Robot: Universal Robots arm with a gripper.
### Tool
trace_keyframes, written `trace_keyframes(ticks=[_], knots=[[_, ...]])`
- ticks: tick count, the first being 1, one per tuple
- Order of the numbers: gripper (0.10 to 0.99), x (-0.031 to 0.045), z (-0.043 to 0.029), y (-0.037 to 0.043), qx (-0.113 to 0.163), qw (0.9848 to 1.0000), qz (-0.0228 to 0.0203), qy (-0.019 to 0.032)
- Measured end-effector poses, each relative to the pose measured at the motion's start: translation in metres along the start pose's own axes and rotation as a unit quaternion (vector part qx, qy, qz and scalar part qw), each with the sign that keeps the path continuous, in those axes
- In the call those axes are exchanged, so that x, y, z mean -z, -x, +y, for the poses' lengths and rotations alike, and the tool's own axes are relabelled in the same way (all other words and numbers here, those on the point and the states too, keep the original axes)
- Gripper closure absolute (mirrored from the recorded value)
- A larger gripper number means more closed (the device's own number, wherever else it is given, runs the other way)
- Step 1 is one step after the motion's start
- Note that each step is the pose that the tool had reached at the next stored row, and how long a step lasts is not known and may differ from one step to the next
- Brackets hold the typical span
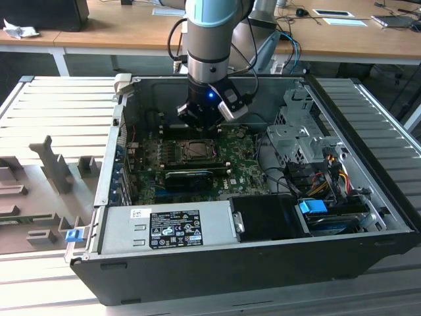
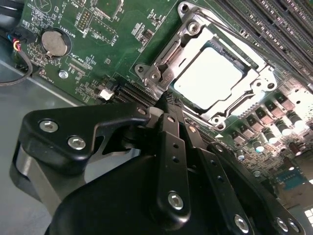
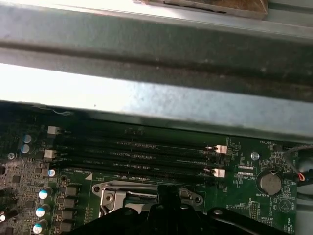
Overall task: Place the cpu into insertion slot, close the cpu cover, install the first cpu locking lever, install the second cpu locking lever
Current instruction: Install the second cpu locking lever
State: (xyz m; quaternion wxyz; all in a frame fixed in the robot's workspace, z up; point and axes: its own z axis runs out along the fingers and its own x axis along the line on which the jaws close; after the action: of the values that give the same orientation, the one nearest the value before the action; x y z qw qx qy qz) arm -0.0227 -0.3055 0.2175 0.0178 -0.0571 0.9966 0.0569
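Narrow, empty jaws just beside the cpu cover (image 2: 208,81), cpu (image 2: 208,78) beneath it.

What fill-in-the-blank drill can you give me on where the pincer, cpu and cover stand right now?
1. The cpu already sits inside the insertion ____.
2. The cpu cover lies ____ over the chip, its window showing the silver top.
3. In the second wrist view, the pincer points at the socket's ____.
4. The round coin battery sits on the green ____.

Missing words: slot; closed; edge; motherboard
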Motion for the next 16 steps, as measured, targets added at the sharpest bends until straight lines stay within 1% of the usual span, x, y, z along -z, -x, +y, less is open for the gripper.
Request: trace_keyframes(ticks=[5, 7, 10, 11, 16], knots=[[0.980, 0.0009, -0.0002, -0.0001, 0.000, 1.0000, 0.0001, -0.0002], [0.980, 0.0049, 0.0003, 0.0001, 0.000, 1.0000, 0.0001, -0.0001], [0.980, 0.0080, 0.0007, 0.0003, 0.000, 1.0000, 0.0000, 0.0000], [0.980, 0.0103, 0.0009, 0.0004, 0.000, 1.0000, 0.0000, 0.0000], [0.980, 0.0121, 0.0009, 0.0005, 0.000, 1.0000, 0.0000, 0.0000]])
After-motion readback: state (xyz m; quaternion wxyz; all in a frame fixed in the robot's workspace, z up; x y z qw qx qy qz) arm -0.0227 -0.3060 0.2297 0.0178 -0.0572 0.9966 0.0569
